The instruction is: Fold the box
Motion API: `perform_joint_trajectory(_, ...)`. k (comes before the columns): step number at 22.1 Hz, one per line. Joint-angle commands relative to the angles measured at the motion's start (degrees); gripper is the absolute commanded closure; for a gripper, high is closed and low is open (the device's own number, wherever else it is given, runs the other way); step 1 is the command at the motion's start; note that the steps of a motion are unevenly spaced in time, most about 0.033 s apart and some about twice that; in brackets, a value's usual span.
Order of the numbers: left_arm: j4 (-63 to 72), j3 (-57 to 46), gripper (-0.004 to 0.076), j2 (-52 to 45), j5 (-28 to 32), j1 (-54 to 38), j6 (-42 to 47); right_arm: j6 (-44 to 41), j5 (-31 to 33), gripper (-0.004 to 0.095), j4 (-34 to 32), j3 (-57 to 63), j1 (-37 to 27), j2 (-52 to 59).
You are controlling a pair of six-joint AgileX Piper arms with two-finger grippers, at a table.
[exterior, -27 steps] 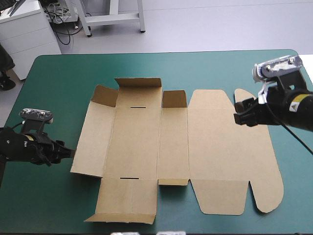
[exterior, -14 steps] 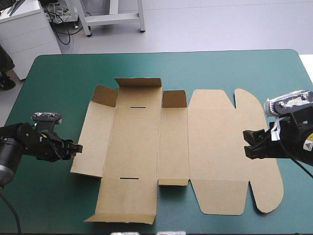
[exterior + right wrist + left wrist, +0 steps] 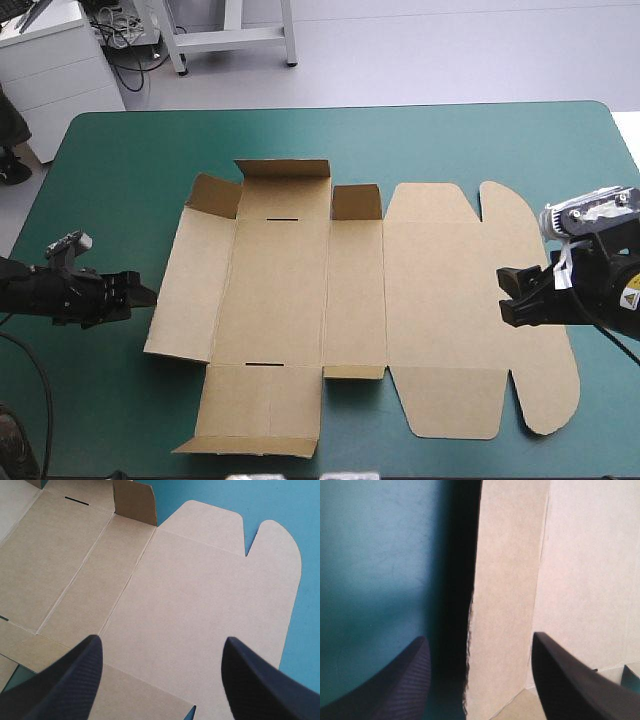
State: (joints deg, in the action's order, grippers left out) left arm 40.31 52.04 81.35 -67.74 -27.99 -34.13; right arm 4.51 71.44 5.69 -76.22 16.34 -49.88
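The brown box [image 3: 300, 290] lies spread out as a cut sheet in the middle of the teal-green table [image 3: 110, 160], with a few small flaps standing up along its far side. My left gripper [image 3: 140, 296] is low at the sheet's left edge and open. In the left wrist view, the raised left flap [image 3: 505, 595] runs between the fingers of that gripper [image 3: 479, 637]. My right gripper [image 3: 512, 296] hovers open over the wide right panel [image 3: 200, 595]. Nothing is between the fingers of that gripper [image 3: 162, 639] in the right wrist view.
Upright flaps [image 3: 284, 170] line the sheet's far edge, and a folded flap [image 3: 248, 444] lies at its near left corner, close to the table's front edge. Bare teal-green cover [image 3: 590, 150] surrounds the sheet on the far and right sides.
The right gripper dropped from the panel's far part toward its middle, then held still. The left gripper came up to the sheet's left edge, then rolled and eased back a little.
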Motion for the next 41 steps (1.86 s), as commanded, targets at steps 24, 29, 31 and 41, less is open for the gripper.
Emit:
perform_joint_trajectory(24,11.75,1.37,0.0386,16.11,-7.05,11.17,-7.54,0.12,-0.04,0.0278,-1.14,-1.25,-0.25,0.35)
perform_joint_trajectory(29,11.75,1.69,0.0649,16.11,-7.05,11.17,-6.75,0.12,-0.04,0.0278,-0.50,-1.25,-0.25,0.35)
perform_joint_trajectory(31,12.28,1.69,0.0755,16.11,-7.05,11.17,-7.12,0.12,-0.04,0.0278,-0.50,-1.25,-0.25,0.35)
perform_joint_trajectory(41,-6.25,18.41,0.0756,16.22,-5.57,21.88,-7.91,0.08,-0.04,0.0278,-1.08,-1.25,-0.25,0.35)
